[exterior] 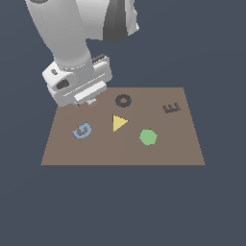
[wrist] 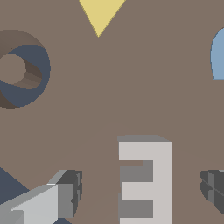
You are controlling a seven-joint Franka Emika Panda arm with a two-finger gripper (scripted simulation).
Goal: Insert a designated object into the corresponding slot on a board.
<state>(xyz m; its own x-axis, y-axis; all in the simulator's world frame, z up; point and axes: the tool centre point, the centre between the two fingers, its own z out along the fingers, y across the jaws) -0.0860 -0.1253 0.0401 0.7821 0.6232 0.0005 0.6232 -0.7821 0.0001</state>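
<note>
The off-white E-shaped block point(wrist: 146, 179) lies flat on the brown board point(exterior: 120, 151) near its far corner on the exterior view's left. My gripper point(wrist: 141, 192) is open and straddles the block. One finger point(wrist: 68, 197) and the other finger point(wrist: 213, 191) stand on either side of it with gaps, not touching. In the exterior view the gripper point(exterior: 89, 102) hangs low over that corner and hides the block. The dark brown E-shaped slot point(exterior: 171, 108) is at the board's far side on the exterior view's right, well apart from the gripper.
A dark navy ring point(exterior: 123, 101) sits close beside the gripper and also shows in the wrist view point(wrist: 24, 74). A yellow triangle point(exterior: 118, 122), a blue G point(exterior: 82, 130) and a green hexagon point(exterior: 148, 137) lie on the board.
</note>
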